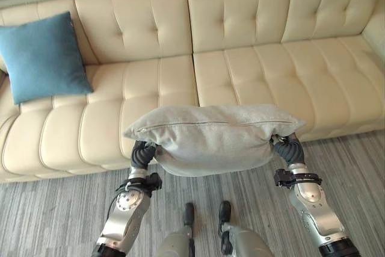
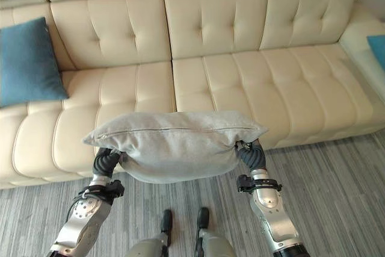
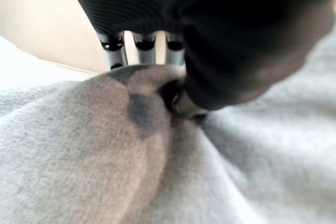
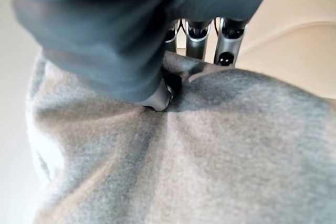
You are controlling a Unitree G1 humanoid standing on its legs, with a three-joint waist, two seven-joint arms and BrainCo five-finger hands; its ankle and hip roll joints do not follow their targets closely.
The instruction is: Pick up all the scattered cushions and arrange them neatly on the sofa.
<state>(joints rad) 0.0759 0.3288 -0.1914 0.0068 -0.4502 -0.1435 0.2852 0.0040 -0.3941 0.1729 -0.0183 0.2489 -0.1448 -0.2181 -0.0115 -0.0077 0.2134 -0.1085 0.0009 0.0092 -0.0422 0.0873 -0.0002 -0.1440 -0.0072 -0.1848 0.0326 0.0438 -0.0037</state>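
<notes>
Grey cushion (image 1: 213,139): pinched at each end by my left hand (image 3: 181,98) and right hand (image 4: 197,38), fingers curled into the fabric, held level over the floor (image 1: 54,209) before the sofa (image 1: 240,64). Blue cushion (image 1: 42,55) stands propped at sofa's left. Step: carrying. Next, I judge: lean forward, set it against the backrest.

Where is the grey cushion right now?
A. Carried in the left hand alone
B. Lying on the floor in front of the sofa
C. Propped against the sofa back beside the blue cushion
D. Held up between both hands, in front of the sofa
D: the grey cushion hangs off the floor before the sofa, with the left hand and right hand each pinching an end.
</notes>
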